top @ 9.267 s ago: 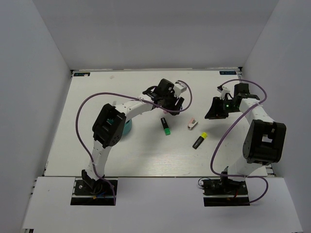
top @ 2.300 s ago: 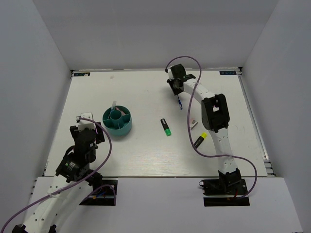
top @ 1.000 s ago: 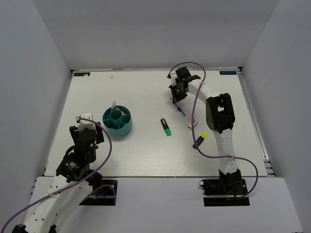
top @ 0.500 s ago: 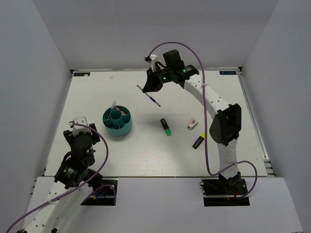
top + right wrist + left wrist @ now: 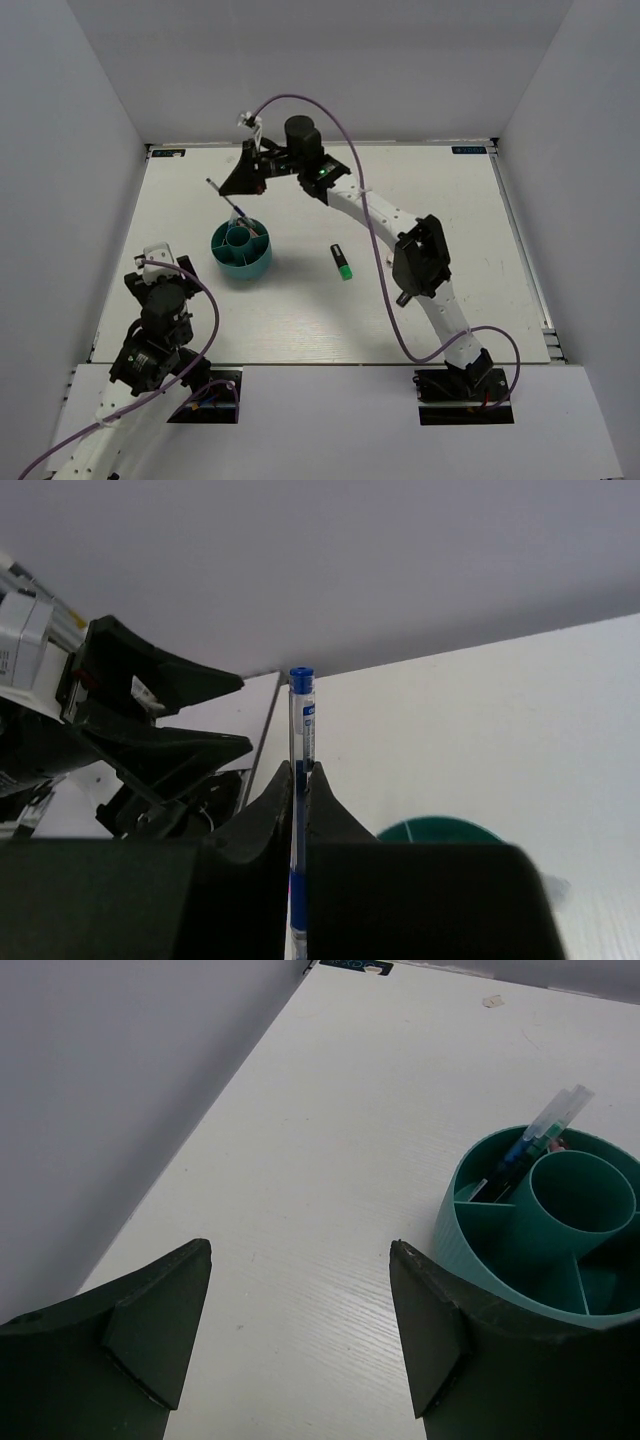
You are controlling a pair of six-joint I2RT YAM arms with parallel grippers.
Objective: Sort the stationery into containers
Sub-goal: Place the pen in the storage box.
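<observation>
The round teal organiser (image 5: 241, 251) stands at the left middle of the table, with pens upright in one compartment (image 5: 528, 1146). My right gripper (image 5: 234, 194) reaches far left and is shut on a thin blue pen (image 5: 215, 187), held tilted just above the organiser's far rim. In the right wrist view the pen (image 5: 301, 702) sticks up between the closed fingers (image 5: 298, 772), with the teal rim (image 5: 440, 829) below. My left gripper (image 5: 160, 270) is open and empty, near-left of the organiser (image 5: 545, 1235). A black-green highlighter (image 5: 342, 262) lies at mid-table.
The right arm's links (image 5: 420, 262) stretch across the table's middle and hide whatever lies under them on the right. White walls enclose the table on the left, back and right. The left arm (image 5: 120, 730) shows in the right wrist view.
My right arm has swung left from the back centre with the blue pen, now over the organiser. The left arm has drawn back from the table's middle to the near left.
</observation>
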